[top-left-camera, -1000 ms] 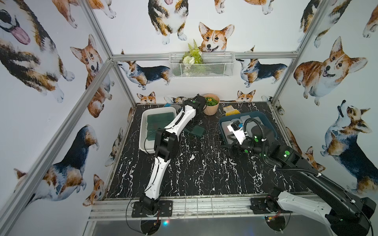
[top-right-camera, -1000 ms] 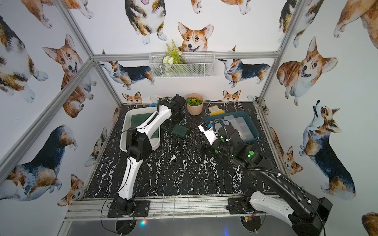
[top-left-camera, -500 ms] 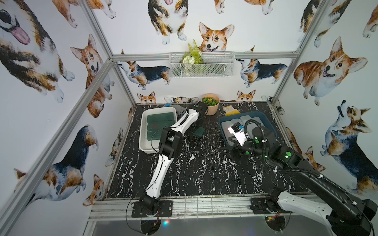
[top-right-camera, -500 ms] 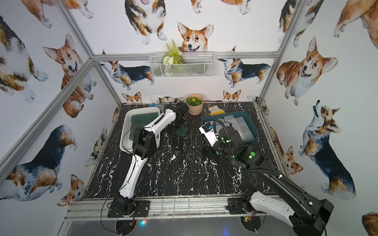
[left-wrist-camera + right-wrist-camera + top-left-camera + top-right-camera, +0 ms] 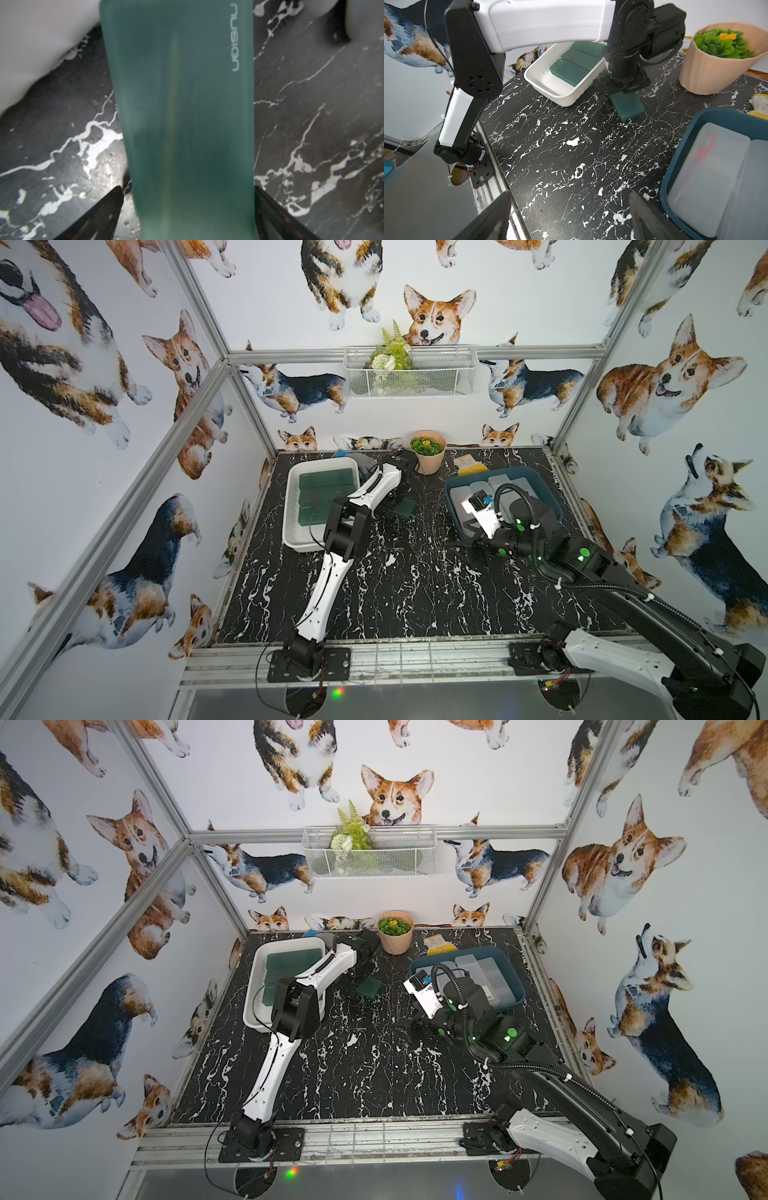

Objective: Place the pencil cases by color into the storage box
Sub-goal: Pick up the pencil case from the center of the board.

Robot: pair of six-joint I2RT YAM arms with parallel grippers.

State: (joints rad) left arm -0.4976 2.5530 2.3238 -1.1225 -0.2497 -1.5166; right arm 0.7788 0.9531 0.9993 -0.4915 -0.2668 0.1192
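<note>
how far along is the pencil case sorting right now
Done: green cases lie in the white tub, frosted cases in the teal tub. In hand: the left gripper has its fingers either side of one loose green case on the table, seemingly unclamped. Left: lifting it into the white tub. The right gripper is open, empty.

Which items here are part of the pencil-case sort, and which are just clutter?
Job: loose green pencil case, left tool straddling it; green cases in white tub; frosted cases in teal tub.
Clutter: plant pot, wire basket, yellow sponge.
</note>
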